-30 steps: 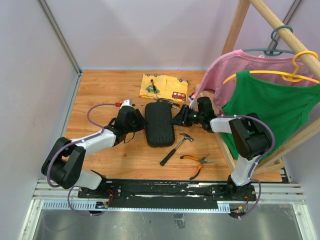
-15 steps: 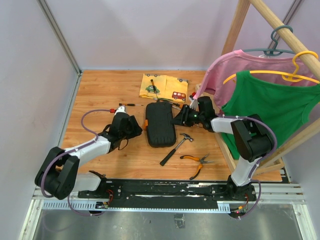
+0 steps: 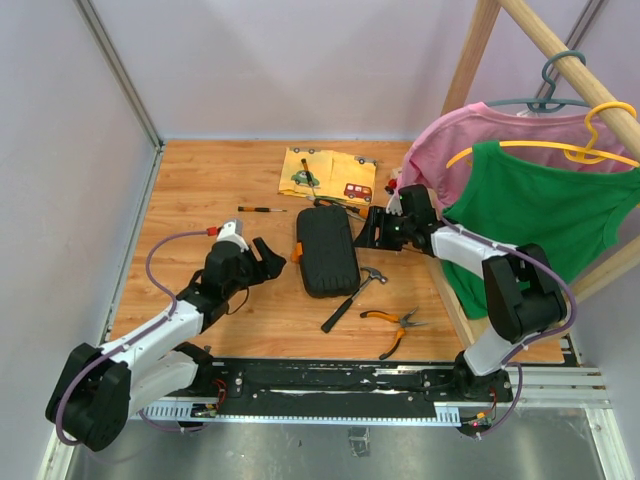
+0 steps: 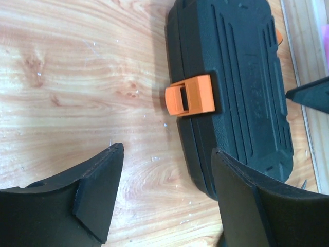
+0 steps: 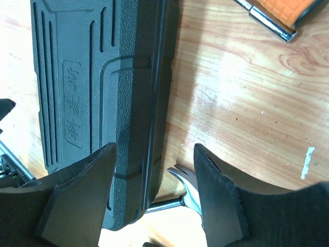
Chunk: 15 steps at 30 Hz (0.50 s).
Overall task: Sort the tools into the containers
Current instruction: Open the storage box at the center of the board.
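The black case point(image 3: 327, 251) lies shut on the table point(image 3: 190, 190), my left fingers point(image 4: 95, 195) and right fingers point(image 5: 77, 206) spread empty either side, so I'd catch the orange latch point(image 4: 190, 95) with the left while the right braces the opposite edge.

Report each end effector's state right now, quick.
Left end effector: open, holding nothing, near the orange latch of the case.
Right end effector: open, holding nothing, beside the case.
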Tool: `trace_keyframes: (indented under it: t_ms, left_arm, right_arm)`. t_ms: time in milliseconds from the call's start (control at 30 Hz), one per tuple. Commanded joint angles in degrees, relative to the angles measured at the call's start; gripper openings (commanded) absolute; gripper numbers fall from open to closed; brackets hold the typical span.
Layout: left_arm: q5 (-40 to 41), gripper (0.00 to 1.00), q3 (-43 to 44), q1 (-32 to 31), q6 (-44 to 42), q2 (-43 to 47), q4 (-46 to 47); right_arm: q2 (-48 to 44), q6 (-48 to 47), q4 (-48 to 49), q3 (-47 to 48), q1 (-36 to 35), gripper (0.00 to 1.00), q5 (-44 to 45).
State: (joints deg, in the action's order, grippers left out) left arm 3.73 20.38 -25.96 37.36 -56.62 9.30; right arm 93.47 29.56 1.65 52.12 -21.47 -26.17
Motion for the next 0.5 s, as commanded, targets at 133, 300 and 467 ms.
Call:
trace_keyframes:
  t_ms: [133, 300, 467]
  left_arm:
    - [-4.7, 0.75, -3.9, 0.2, 1.7, 1.5, 6.4]
    - [-7.1, 0.8, -5.6, 1.4, 3.2, 1.4, 9.9]
    - [-10.0, 0.88, -6.1, 3.0, 5.2, -2.0, 13.9]
  right_arm:
    - [2.3, -3.0, -2.1, 5.2, -2.0, 0.69, -2.3]
    - [5.4, -2.9, -0.5, 7.8, -3.6, 0.72, -4.8]
    - [10.2, -4.0, -1.6, 11.2, -3.9, 0.73, -6.0]
